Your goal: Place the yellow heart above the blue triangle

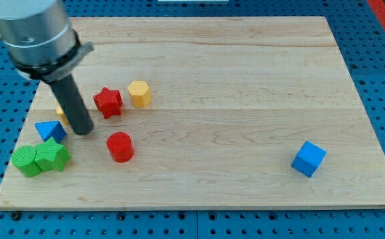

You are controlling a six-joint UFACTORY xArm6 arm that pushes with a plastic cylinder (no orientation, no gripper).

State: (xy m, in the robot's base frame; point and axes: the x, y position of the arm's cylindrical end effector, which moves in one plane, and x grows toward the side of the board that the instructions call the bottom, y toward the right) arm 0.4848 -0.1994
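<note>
The blue triangle (pixel 49 130) lies near the board's left edge. Only a small yellow sliver of the yellow heart (pixel 60 112) shows, just above the triangle; the rest is hidden behind my rod. My tip (pixel 83 131) rests on the board just to the right of the blue triangle and just below-right of the yellow sliver. Whether it touches either block cannot be told.
A red star (pixel 107 102) and a yellow hexagon (pixel 139 93) lie right of the rod. A red cylinder (pixel 120 146) sits below-right of my tip. Two green blocks (pixel 25 161) (pixel 52 155) sit at the lower left. A blue cube (pixel 308 159) is at the far right.
</note>
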